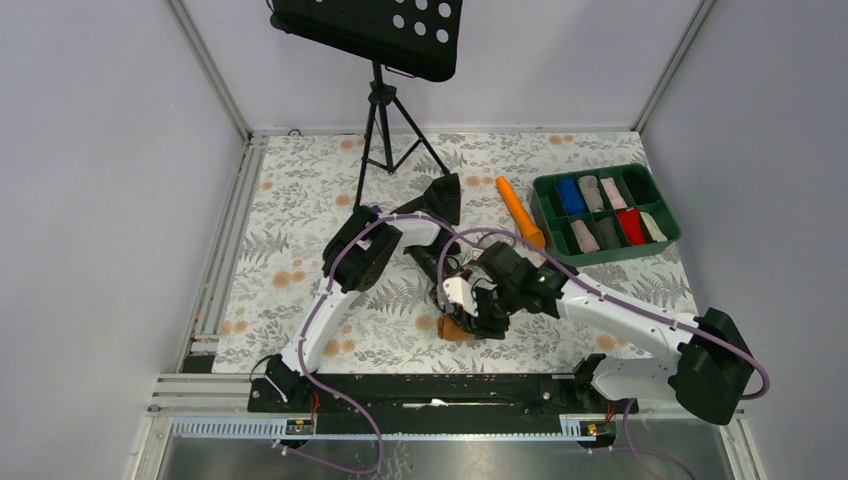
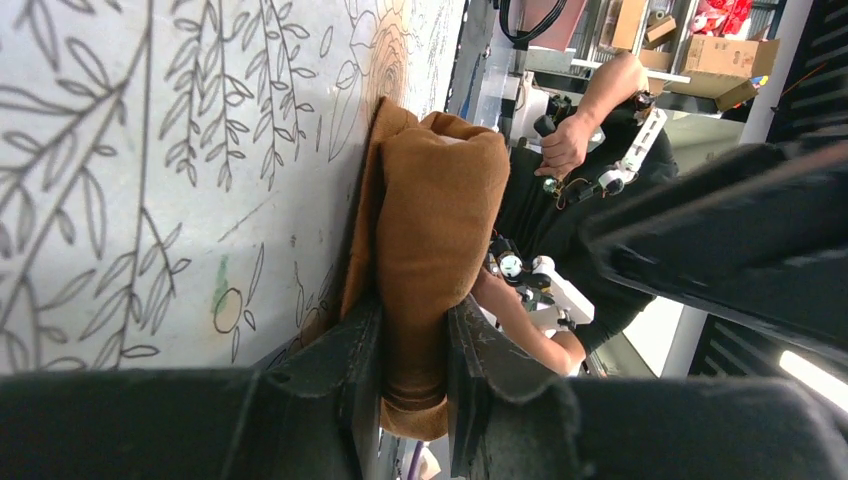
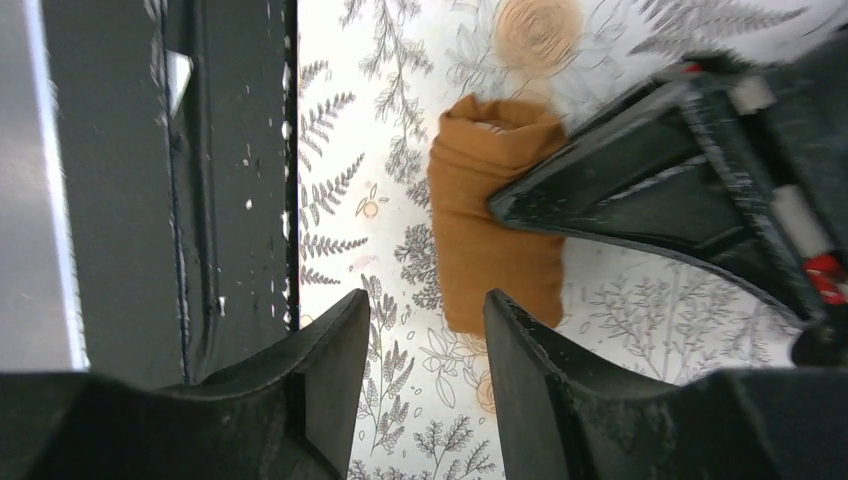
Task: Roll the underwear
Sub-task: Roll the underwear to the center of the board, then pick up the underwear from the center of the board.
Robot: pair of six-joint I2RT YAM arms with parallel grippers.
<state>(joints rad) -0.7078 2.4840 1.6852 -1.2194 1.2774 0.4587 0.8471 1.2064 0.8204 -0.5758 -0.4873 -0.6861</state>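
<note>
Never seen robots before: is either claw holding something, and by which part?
The left claw pinches the rolled brown underwear by one end; the right claw is open and empty.

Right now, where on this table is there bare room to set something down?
Bare cloth: left of the left arm, and behind, between stand and green tray. Crowded: mid-table, around left claw, right claw and the underwear.

Shows soft, matt caramel cloth in the underwear, faintly creased. Looks like matt, scuffed black plastic on the left gripper. Reads smooth and printed across the table cover. At two o'clock, smooth green plastic tray.
</note>
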